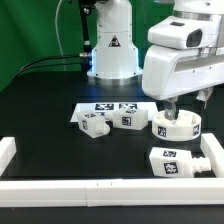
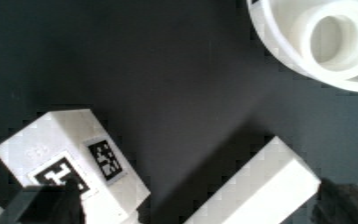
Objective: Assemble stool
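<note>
The stool's round white seat (image 1: 176, 125) lies on the black table at the exterior view's right; in the wrist view its rim and a socket (image 2: 327, 40) show. Two tagged white legs (image 1: 92, 122) (image 1: 127, 118) lie to its left. A third leg (image 1: 170, 160) lies nearer the front, by the corner rail; in the wrist view this leg (image 2: 69, 160) sits close to one dark fingertip (image 2: 25, 205). My gripper (image 1: 188, 102) hangs in front of the seat, open and holding nothing. In the wrist view the gripper (image 2: 185, 215) shows only at the picture's edge.
White border rails run along the front (image 1: 100, 190), the left (image 1: 6, 150) and the right (image 1: 213, 152); one rail (image 2: 274, 185) crosses the wrist view beside the leg. The marker board (image 1: 113, 106) lies behind the legs. The robot base (image 1: 112, 50) stands at the back.
</note>
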You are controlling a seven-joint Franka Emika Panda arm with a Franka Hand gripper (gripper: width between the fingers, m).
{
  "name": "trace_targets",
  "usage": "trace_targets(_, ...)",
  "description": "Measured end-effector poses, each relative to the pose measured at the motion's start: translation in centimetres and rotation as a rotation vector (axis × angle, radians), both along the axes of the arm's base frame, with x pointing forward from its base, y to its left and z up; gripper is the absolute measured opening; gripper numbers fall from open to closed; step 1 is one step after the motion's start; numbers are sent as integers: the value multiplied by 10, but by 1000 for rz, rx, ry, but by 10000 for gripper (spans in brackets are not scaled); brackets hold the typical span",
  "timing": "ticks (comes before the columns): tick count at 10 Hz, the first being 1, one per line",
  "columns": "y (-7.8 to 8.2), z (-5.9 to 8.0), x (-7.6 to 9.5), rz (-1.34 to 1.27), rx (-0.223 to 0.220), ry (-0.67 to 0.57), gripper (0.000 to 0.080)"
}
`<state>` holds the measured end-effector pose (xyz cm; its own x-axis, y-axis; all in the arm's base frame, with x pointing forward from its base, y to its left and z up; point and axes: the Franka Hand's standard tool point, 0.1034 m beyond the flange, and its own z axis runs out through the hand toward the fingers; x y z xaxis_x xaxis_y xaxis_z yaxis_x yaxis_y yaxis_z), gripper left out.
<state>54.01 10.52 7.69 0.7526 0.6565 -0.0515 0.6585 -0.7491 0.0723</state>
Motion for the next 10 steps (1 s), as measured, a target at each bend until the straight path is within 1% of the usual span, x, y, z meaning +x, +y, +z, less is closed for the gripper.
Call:
trace_targets(6, 1, 0, -1, 5, 2, -4, 649)
trace_targets(7, 1, -2, -5, 9, 8, -11, 649)
trace_targets(8, -2, -6, -14, 25, 18, -24, 649)
trace_targets(9, -8, -11, -24, 34, 19, -20, 649)
trace_targets(10, -12, -12, -25, 39, 17, -17, 649)
